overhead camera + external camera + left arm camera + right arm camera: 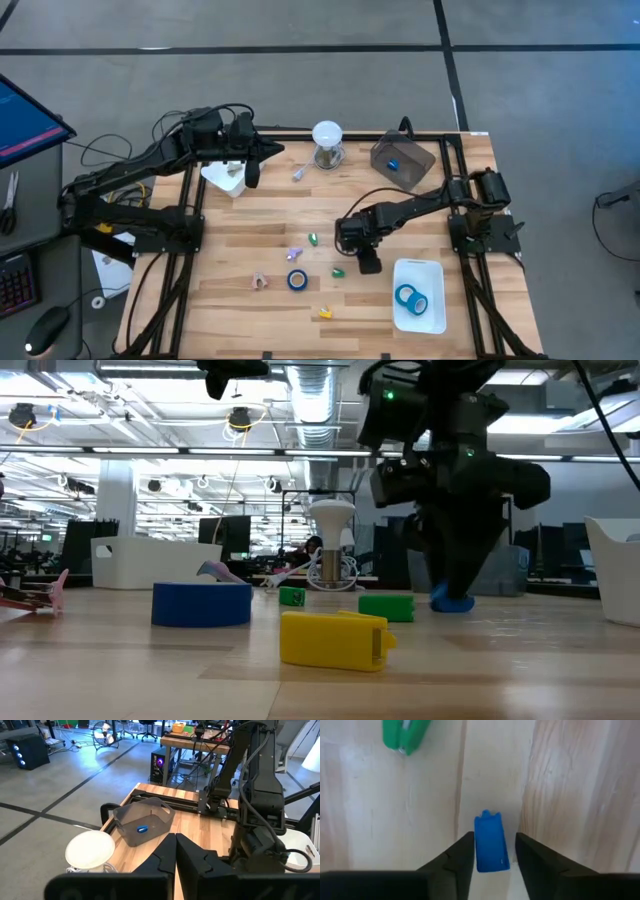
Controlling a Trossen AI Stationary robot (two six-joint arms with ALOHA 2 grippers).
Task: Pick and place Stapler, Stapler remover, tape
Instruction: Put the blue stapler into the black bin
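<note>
Right pincer (492, 851) open astride small blue piece (491, 847), clear only in wrist view, left pincer (175, 851) shut

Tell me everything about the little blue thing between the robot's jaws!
The little blue piece is a small, flat, smooth block that looks like plastic, with a bumpy, notched end and a squared end. It lies flat on the pale wooden table, between the open jaws of the right gripper, with a gap showing on each side. A green piece lies apart from it.

Three blue tape rolls (297, 280) (409, 298), two white trays (419, 294) (225, 178), one grey bin (402, 160).
</note>
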